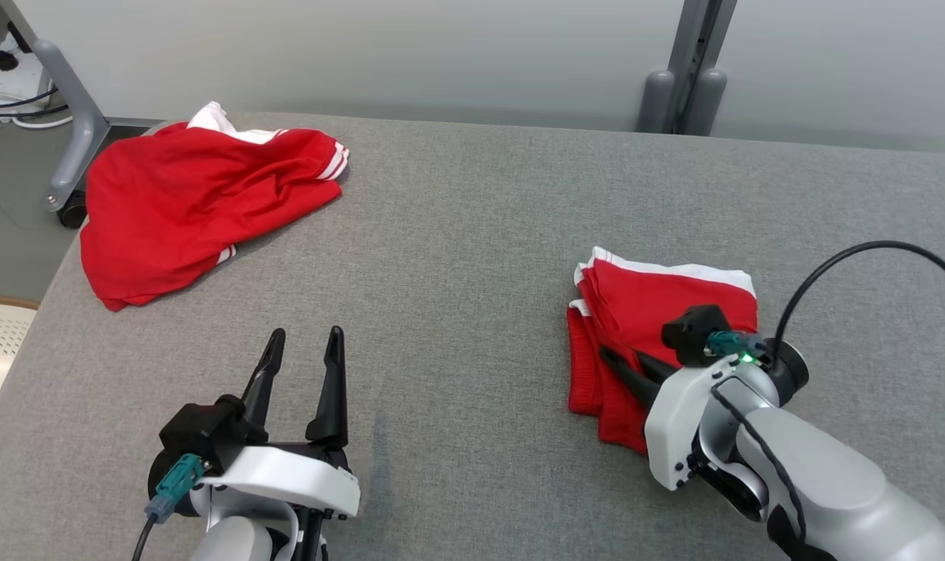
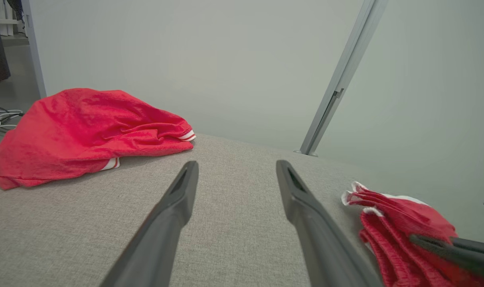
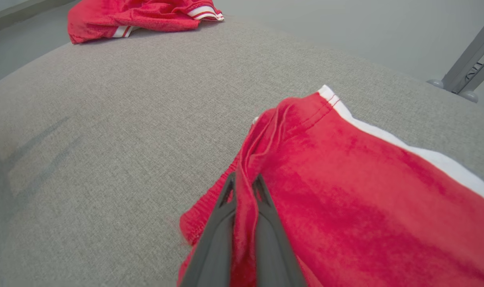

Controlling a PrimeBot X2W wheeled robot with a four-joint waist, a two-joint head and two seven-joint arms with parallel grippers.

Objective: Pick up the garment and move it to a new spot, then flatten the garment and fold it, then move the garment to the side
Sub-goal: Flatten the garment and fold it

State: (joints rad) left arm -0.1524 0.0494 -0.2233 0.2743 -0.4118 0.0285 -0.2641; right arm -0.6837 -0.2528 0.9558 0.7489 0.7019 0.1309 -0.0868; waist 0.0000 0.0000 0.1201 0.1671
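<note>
Garment point(image 1: 659, 296): red fleecy, white-edged, folded rectangle, pinched by right fingers point(image 3: 214, 243).

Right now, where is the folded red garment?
In the head view, the folded red garment lies on the right side of the grey table, its near edge pinched by the right gripper, far from the crumpled red garment.

Right-hand garment point(image 1: 659, 300) lay on counter point(image 1: 456, 257) toward near right, left-hand garment point(image 1: 184, 202) at counter's far left corner, the two well apart
</note>
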